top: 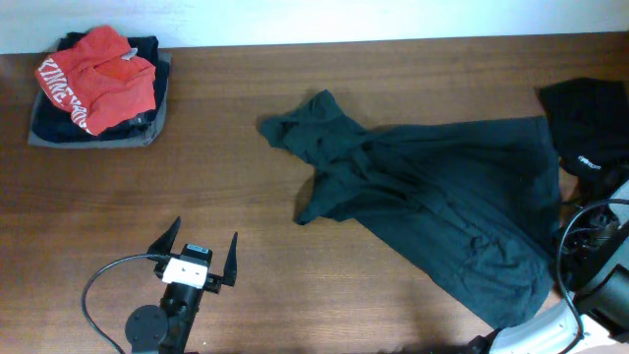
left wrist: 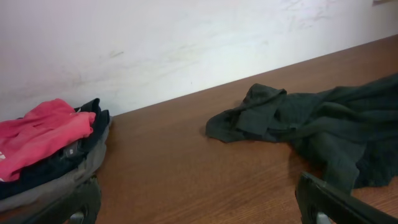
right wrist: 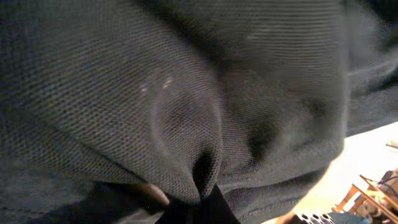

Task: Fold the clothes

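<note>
Your left claw stands wide, holding nothing, above bare wood at the near left of the surface. Your right claw is at the near right corner, closed tight on the teal shirt. In the right wrist view the dark weave fills nearly everything and puckers into a pinch right at the fingers. From overhead you cannot see that claw itself, only the arm at the shirt's near right edge.

The teal shirt lies crumpled and spread across the middle and right of the surface. One bunched end reaches toward the far centre, and the wide part runs down to the near right. A black shirt with a small white print sits heaped at the far right, touching the teal one. A stack of folded clothes rests in the far left corner, well apart, with a red shirt on top.
</note>
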